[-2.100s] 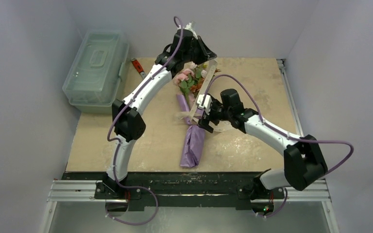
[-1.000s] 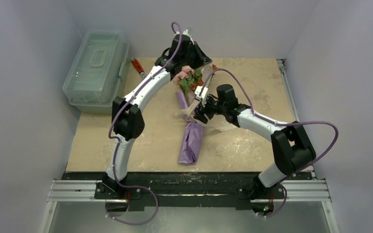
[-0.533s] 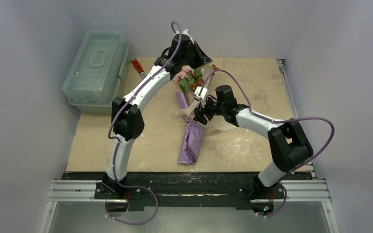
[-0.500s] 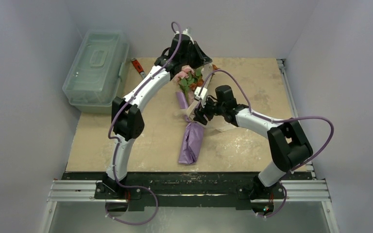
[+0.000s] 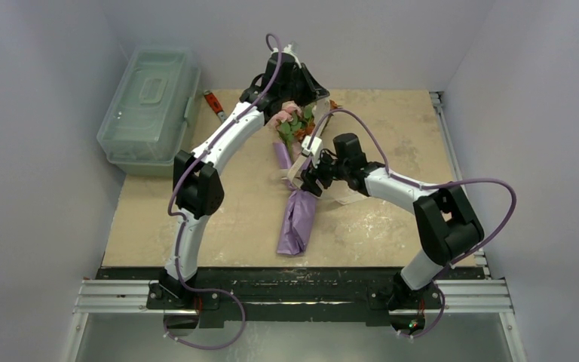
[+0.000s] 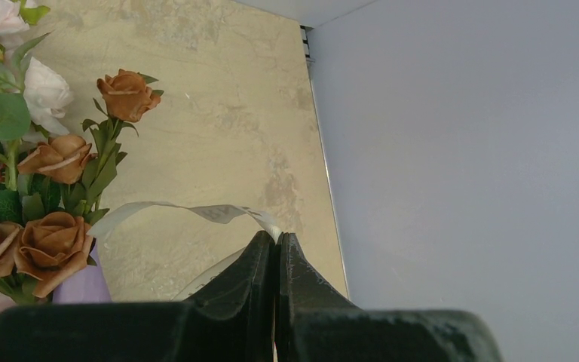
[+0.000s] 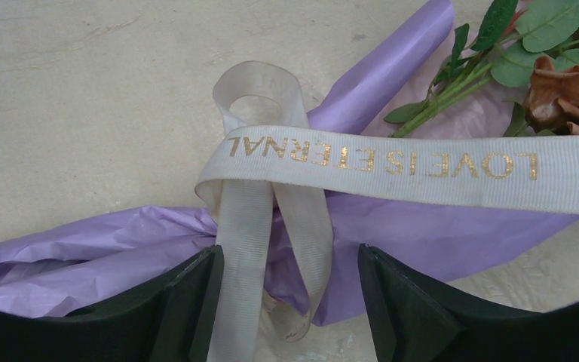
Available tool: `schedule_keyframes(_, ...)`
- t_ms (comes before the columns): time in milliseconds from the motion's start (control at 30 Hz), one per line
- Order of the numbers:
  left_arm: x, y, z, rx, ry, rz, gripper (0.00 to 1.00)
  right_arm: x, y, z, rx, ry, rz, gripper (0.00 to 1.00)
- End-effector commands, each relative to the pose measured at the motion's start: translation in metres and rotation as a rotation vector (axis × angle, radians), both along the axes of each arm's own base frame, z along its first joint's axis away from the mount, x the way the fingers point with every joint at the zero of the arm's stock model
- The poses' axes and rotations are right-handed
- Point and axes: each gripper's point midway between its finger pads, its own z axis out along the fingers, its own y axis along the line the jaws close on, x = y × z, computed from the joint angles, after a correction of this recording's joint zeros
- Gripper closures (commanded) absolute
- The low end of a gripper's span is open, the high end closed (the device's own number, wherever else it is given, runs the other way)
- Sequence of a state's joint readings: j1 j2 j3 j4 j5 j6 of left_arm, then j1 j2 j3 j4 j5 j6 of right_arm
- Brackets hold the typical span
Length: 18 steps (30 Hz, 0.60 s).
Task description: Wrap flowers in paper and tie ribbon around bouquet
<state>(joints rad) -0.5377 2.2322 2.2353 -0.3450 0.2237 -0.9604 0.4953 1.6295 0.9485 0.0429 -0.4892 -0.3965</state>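
The bouquet lies on the table with its stems rolled in lilac paper and its flowers pointing to the back. A cream ribbon with gold lettering crosses the paper, forms a small loop, and sends two strands down between my right gripper's open fingers; neither strand is pinched. That gripper hovers over the bouquet's middle. My left gripper is shut on the ribbon's other end, beside the orange-brown blooms at the back of the table.
A clear plastic toolbox stands at the back left, with a red-handled tool beside it. Grey walls close in the table on the left, back and right. The table's right edge strip runs well away from the left gripper.
The right gripper has crept slightly left over the bouquet and its jaws have narrowed a little. The left gripper stays still at the back, shut on the ribbon.
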Motion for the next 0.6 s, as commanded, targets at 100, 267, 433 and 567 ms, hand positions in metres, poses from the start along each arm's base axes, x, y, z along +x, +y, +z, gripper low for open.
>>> schedule_keyframes(100,-0.001,0.004,0.044,-0.065,-0.078,0.012,1.00,0.011,0.010,0.046,0.041,-0.092,-0.014,0.21)
schedule_keyframes(267,-0.001,0.003,0.043,-0.067,-0.075,0.010,1.00,0.007,0.018,0.037,0.018,-0.074,-0.005,0.20)
schedule_keyframes(433,-0.001,0.005,0.041,-0.059,-0.070,0.010,1.00,0.005,0.021,0.030,0.007,-0.060,-0.002,0.20)
schedule_keyframes(567,0.000,0.008,0.040,-0.057,-0.068,0.014,1.00,0.008,0.020,0.022,-0.017,-0.051,-0.013,0.26)
